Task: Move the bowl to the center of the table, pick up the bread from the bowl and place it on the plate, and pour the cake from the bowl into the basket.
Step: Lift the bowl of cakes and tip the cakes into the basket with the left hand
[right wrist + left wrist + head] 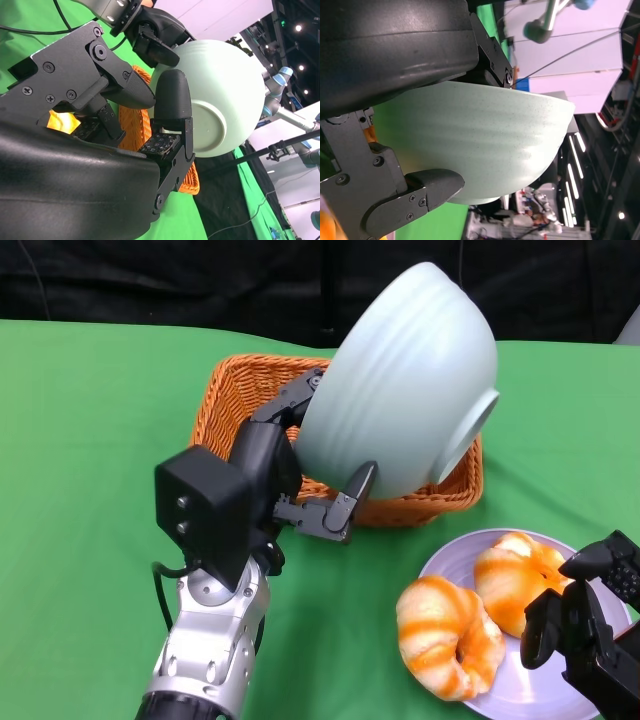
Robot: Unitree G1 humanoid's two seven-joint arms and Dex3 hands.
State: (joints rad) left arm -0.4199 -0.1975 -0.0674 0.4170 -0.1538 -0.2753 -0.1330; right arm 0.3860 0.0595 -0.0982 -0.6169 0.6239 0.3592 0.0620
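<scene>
We see the left hand (300, 475) clamped on the pale green bowl (415, 380), fingers (350, 498) pressed against its ribbed outer wall near the rim, with others wrapped over the rim on the far side. The bowl is lifted off the table and tipped steeply, its mouth turned down toward the wicker basket (240, 390) and its round foot facing right and toward us (the inside of the bowl is hidden from us, so we cannot tell whether the cake is in it). In the left wrist view the same bowl (480, 135) fills the frame, with a dark fingertip (432, 185) lying against its wall.

The basket sits on the green table (80, 490) directly under and behind the tilted bowl, its orange weave showing on the left and along the front edge.

Nearer us, at the lower right, a lilac plate (450, 565) carries two orange-striped bread rolls (448, 635), lying side by side and touching. The right hand (585, 625) hovers beside the plate's right edge, just next to the farther roll. Its fingers are nearly closed and we see nothing gripped in them; in the right wrist view its fingers (170, 107) are loosely curled, with the bowl (220, 95) and basket (135, 125) beyond.
</scene>
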